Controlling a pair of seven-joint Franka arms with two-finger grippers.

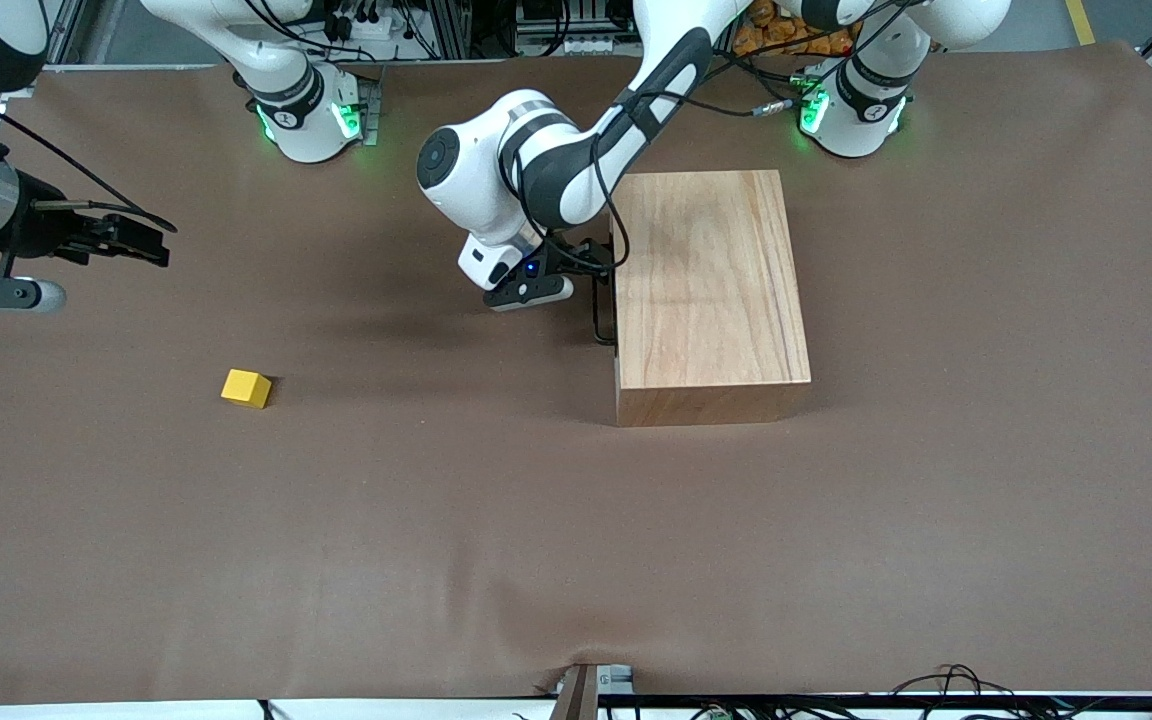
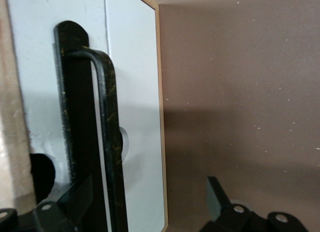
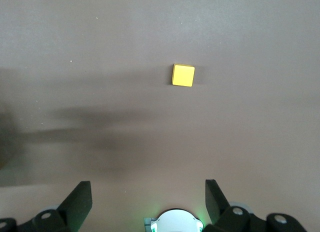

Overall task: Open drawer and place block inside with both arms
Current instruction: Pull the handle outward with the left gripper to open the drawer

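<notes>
Working the left pincer (image 1: 591, 262) in against the white front of the drawer (image 2: 135, 117), I have its fingers spread, one on each side of the thin black handle (image 2: 107, 142), and not yet closed on it. The drawer sits shut, flush in the wooden box (image 1: 708, 290), which stands on the bench (image 1: 576, 550) toward the left arm's end. I judge the handle stiff and narrow, best taken across its straight middle bar; the tray should slide with a steady pull straight out from the box front (the box may drag along if it is light, which I cannot tell from here). The right pincer (image 3: 148, 194) hangs over bare bench toward the right arm's end, fingers spread and holding nothing, that arm waiting. Its wrist view shows the block (image 1: 245, 388) lying flat on the bench, well apart from the box and nearer the front camera than the drawer handle. The block looks rigid, light and smooth-faced, so I would pinch it across two parallel faces, squared up to keep it from twisting. By count: one box with one drawer and one handle, one yellow block, two arms.
</notes>
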